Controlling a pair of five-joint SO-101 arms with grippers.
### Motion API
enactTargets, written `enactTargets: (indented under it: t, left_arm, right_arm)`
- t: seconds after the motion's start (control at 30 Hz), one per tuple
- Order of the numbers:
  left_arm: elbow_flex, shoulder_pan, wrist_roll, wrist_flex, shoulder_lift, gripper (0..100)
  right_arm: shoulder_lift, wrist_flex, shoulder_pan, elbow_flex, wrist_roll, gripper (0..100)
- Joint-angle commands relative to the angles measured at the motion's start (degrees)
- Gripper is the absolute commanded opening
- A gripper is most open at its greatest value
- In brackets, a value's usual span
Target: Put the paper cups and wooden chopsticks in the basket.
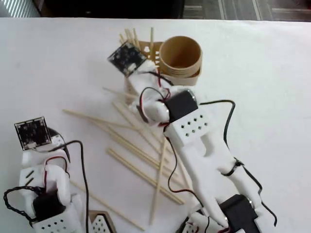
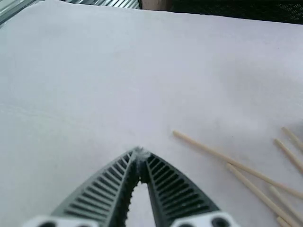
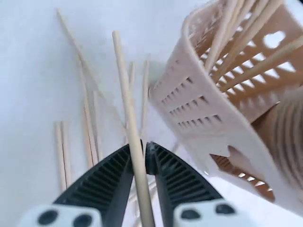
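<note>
Your right claw [image 3: 138,150] is closed down to a stick's width and grips one chopstick [image 3: 124,90] between its pads. That stick runs from behind the jaws straight out ahead of the tips, and its far end sits well in front of them. The basket [image 3: 189,106] stands just beside this claw, with its perforated wall and near corner close to the fingertip on that side. You cannot tell whether the held stick touches the wall. More sticks [image 3: 239,23] lean inside the basket, poking over the rim. The cups [image 1: 181,57] sit nested in it on the side away from the claw.

Loose chopsticks [image 1: 141,150] lie scattered on the table [image 1: 272,73] below and ahead of the right claw. From above they spread back under its arm towards your other arm.

Your left claw [image 2: 138,153] is fully closed with the toothed pads meeting at the tips, and it holds nothing. It hangs low over bare table. The nearest loose stick [image 2: 236,165] lies ahead of it and off to one side, apart from the tips, with a few others beyond.
</note>
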Motion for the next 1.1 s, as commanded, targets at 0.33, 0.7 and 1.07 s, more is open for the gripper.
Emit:
enactTargets:
  t: [0.33, 0.7, 1.07]
  left_arm:
    - [0.18, -0.31, 0.26, -1.32, -0.57, 2]
    - [0.26, -0.31, 0.26, -1.32, -0.57, 2]
    - [0.26, -0.31, 0.26, -1.32, -0.57, 2]
  right_arm:
    - [-1.89, -14.20, -1.19, 23.38, 3.60, 2.2]
    - [-1.89, -13.41, -4.70, 31.30, 3.60, 10.8]
    - [-1.54, -6.99, -11.47, 26.20, 3.34, 21.0]
